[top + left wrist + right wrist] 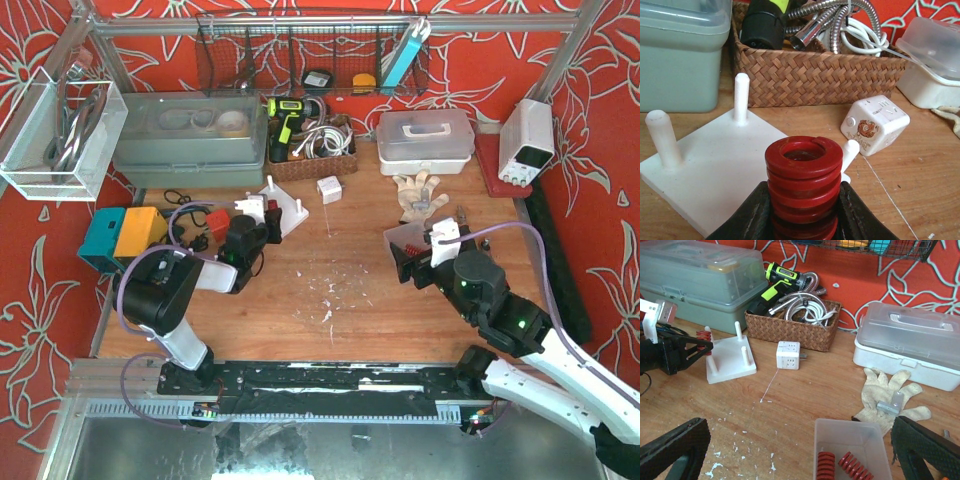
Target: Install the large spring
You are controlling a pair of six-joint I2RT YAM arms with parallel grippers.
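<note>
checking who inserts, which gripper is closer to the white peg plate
Left. The left gripper, shut on the red spring, is at the edge of the white peg plate; the right gripper is open over the clear bin, across the table.

Wooden table [365, 250] with pegboard [288, 215], basket [312, 165], glove [420, 196]

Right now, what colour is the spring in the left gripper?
Red spring, best seen in the left wrist view.
</note>
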